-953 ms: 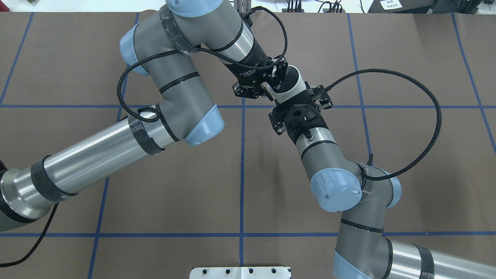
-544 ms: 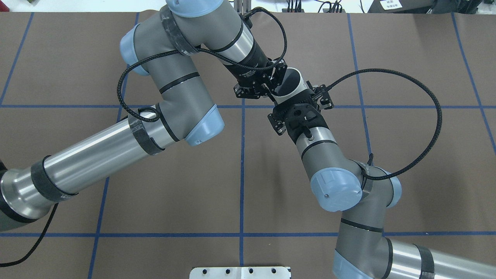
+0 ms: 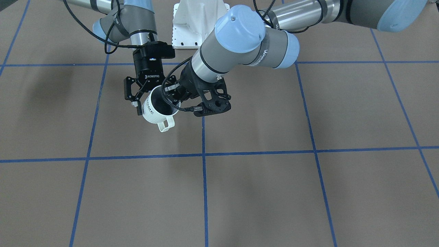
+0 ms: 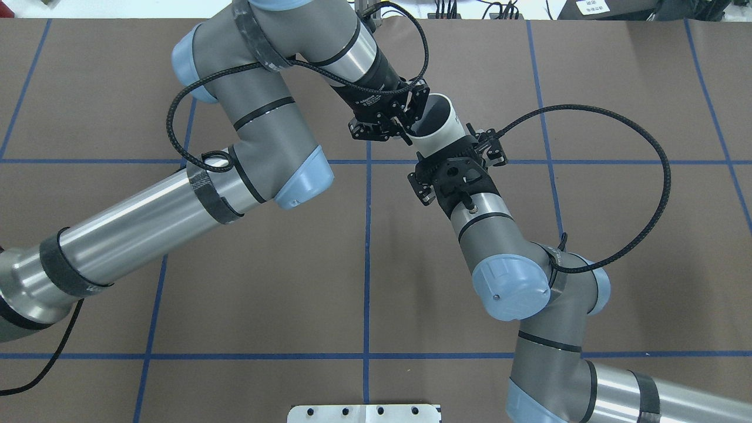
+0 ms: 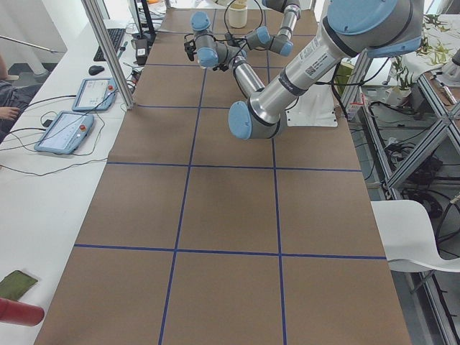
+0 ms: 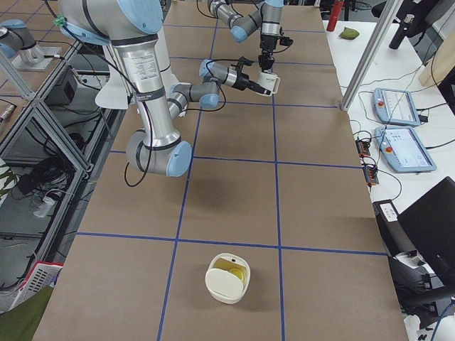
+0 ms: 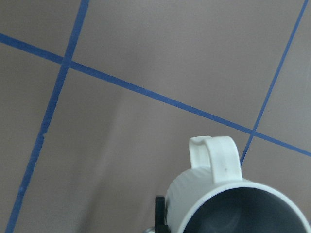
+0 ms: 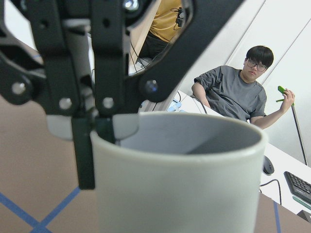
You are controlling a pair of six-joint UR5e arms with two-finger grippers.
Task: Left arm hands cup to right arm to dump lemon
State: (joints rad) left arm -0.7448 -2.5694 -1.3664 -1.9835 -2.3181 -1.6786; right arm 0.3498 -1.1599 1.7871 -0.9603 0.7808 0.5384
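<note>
The cup (image 3: 152, 113) is white, smooth and shiny outside, like glazed clay. Its inside is a dull grey. The left arm (image 3: 236, 44) has smooth, dull grey shells, shiny bare metal tubes and smooth light-blue caps that look like plastic. The right arm (image 3: 139, 20) is made the same way. The left hand (image 3: 170, 95) and the right hand (image 3: 151, 99) are black and dull, hard like metal or plastic. In the overhead view, the cable (image 4: 668, 176) at 3 o'clock from the cup has a black woven skin, like cloth. The surface (image 3: 274, 188) is flat, dull and brown, like paper. The blue lines (image 3: 205, 192) on it look like thin tape.
</note>
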